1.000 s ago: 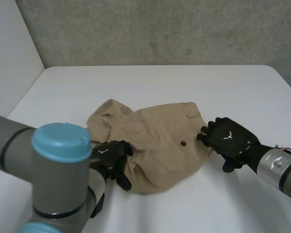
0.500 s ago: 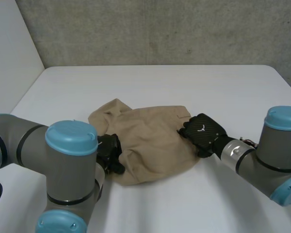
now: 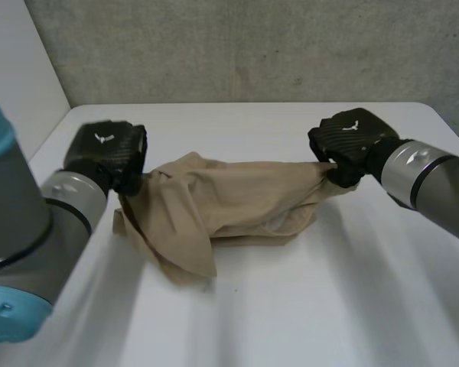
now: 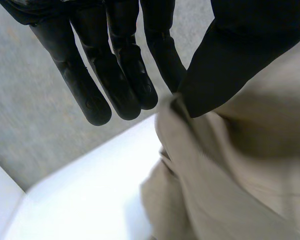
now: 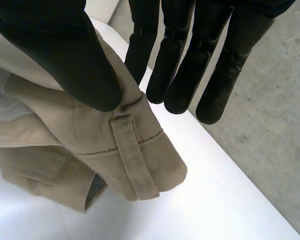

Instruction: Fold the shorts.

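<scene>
The tan shorts (image 3: 229, 202) hang stretched between both hands above the white table (image 3: 306, 306), their lower part drooping to the tabletop. My left hand (image 3: 107, 155) pinches the shorts' left end; in the left wrist view the thumb (image 4: 240, 55) presses the cloth (image 4: 230, 165) against the fingers (image 4: 115, 75). My right hand (image 3: 350, 141) grips the right end at the waistband. In the right wrist view its thumb (image 5: 60, 55) and fingers (image 5: 190, 65) pinch the waistband corner (image 5: 135, 150) with a belt loop.
A grey concrete wall (image 3: 252, 50) runs behind the table. A pale panel (image 3: 15, 84) stands at the table's left side. My grey arms with light-blue caps reach in from both lower sides.
Both hands closed on the shorts' ends, then lifted and moved apart. The shorts went from lying crumpled on the table to hanging stretched between the hands.
</scene>
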